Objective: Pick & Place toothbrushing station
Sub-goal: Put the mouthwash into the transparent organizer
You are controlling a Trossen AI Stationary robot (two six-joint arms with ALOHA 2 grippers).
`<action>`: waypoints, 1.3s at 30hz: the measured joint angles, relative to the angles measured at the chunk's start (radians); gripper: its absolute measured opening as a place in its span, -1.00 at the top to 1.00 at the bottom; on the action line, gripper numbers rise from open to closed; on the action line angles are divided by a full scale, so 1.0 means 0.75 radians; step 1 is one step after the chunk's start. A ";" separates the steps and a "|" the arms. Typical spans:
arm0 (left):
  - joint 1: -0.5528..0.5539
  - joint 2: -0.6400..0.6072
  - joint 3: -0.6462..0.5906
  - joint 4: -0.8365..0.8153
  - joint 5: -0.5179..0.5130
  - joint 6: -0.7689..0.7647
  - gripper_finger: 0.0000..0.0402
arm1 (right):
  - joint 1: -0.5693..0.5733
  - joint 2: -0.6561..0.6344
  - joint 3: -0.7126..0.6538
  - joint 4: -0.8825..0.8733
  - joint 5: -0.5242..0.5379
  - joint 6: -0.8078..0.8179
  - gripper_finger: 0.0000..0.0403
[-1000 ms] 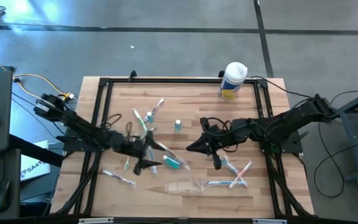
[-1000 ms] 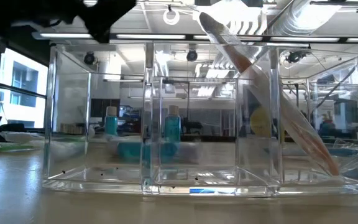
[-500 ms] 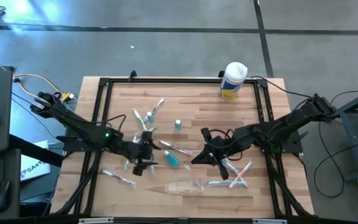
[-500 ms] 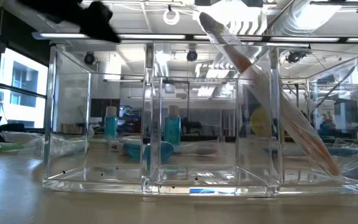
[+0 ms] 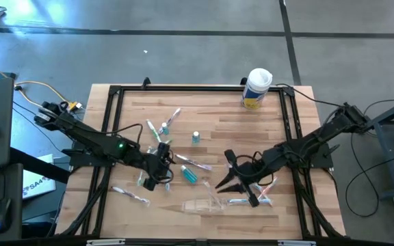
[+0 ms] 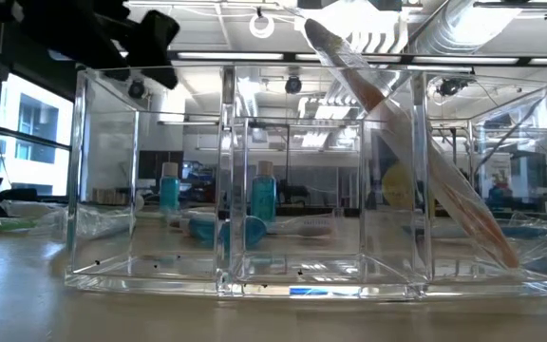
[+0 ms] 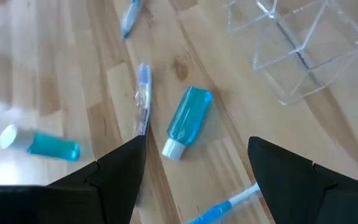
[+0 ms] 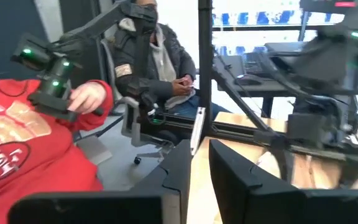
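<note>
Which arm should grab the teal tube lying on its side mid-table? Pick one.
Left. The left gripper hovers open right beside the teal tube, which lies just ahead of its fingers in its wrist view. The right gripper sits farther off, over the toothbrushes.

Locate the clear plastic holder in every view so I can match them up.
High view: clear plastic holder, bottom centre.
Low view: it fills the frame, directly in front of the camera.
Left wrist view: upper right corner.
Right wrist view: not in it.
Shared landmark: the teal tube lying beside it, seen through the holder in the low view.
</note>
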 joint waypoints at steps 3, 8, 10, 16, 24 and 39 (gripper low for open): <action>0.056 0.062 0.000 0.020 0.067 0.075 -0.40 | 0.033 0.000 0.000 -0.002 0.000 -0.001 0.68; 0.117 0.138 -0.002 -0.008 0.121 0.183 -0.40 | 0.093 -0.001 0.000 -0.022 0.000 -0.002 0.61; 0.131 0.154 -0.001 0.007 0.150 0.226 -0.40 | 0.115 -0.001 0.000 -0.024 0.000 -0.002 0.59; 0.214 0.240 -0.001 0.096 0.242 0.354 -0.40 | 0.157 -0.001 0.000 -0.037 -0.002 -0.002 0.56; 0.306 0.379 -0.002 0.168 0.354 0.395 -0.40 | 0.157 -0.001 0.000 -0.068 0.000 -0.002 0.56; 0.327 0.525 -0.001 0.301 0.484 0.451 -0.40 | 0.157 -0.001 0.000 -0.090 -0.001 -0.002 0.56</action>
